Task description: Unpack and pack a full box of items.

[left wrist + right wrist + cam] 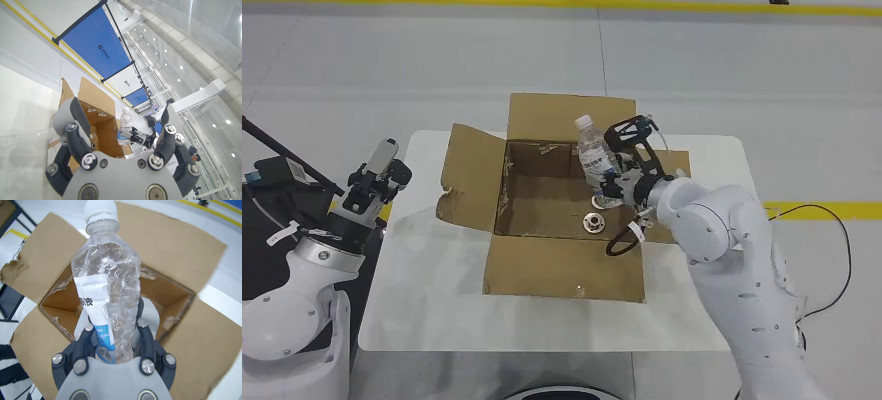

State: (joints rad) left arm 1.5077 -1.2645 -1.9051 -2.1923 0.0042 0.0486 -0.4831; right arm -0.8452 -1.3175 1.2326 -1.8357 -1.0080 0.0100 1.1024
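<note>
Bottle [109, 291] in right claw [113, 319] over box [542, 160], round metal item [593, 222] inside

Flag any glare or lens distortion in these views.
Left wrist view: ceiling lights glare as hot spots, roof beams bow, likely fisheye. Right wrist view: box edges curve, highlights speckle the bottle. Top view: even light, floor line straight.

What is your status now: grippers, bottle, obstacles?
Right gripper shut on bottle, over open box. Left gripper open, at table's side. Round metal item on box floor.
</note>
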